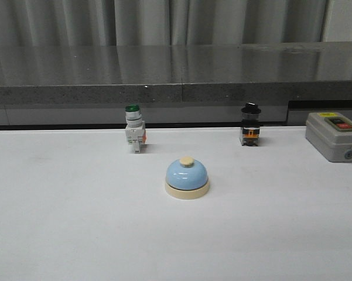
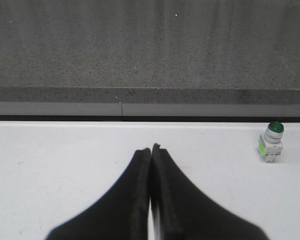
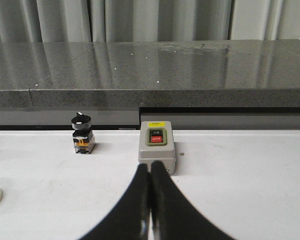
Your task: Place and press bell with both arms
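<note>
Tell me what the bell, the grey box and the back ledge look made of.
Bell: smooth light-blue dome with a soft sheen, likely painted metal or plastic; its cream base and button look plastic.
Grey box: matte grey casing, probably plastic or cast metal; hard to tell.
Back ledge: dark speckled slab with glossy reflections, looks like polished stone.

Light-blue dome bell (image 1: pixel 187 178) is being seen upright on the white table (cream base flat, cream button on top), sitting near centre, untouched; only its edge is being caught by the right wrist view.
</note>
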`<action>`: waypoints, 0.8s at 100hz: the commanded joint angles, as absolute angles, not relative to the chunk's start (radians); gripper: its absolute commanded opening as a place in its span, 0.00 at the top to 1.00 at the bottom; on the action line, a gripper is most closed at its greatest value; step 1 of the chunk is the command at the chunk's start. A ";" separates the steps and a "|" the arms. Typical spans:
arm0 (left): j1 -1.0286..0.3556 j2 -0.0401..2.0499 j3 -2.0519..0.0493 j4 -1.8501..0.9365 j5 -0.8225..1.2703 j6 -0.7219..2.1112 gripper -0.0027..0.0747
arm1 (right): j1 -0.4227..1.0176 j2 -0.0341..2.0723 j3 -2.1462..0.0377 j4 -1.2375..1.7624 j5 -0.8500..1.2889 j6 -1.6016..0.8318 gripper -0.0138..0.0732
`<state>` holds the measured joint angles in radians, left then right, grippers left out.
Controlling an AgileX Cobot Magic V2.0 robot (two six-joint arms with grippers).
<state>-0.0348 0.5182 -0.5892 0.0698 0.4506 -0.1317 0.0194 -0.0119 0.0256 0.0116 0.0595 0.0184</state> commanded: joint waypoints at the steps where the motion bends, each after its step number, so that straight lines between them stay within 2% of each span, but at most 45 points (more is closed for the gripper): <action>1: -0.035 0.470 -0.581 0.056 0.384 -0.144 0.99 | 0.015 -0.023 0.012 0.000 -0.016 0.015 0.92; 14: -0.035 0.399 -0.539 0.044 0.434 -0.144 0.99 | 0.015 -0.023 0.012 0.000 -0.016 0.015 0.92; 58: -0.035 0.094 -0.281 0.045 0.282 -0.144 0.99 | 0.015 -0.023 0.012 0.000 -0.016 0.015 0.92; 66: -0.035 0.058 -0.217 0.045 0.222 -0.144 0.99 | 0.015 -0.023 0.012 0.000 -0.016 0.015 0.92; 80: -0.035 0.024 -0.100 0.045 0.000 -0.142 0.99 | 0.015 -0.023 0.012 0.000 -0.016 0.015 0.92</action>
<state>-0.0348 0.0329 -0.1306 0.0526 0.2160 -0.1333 0.0194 -0.0119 0.0256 0.0116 0.0595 0.0184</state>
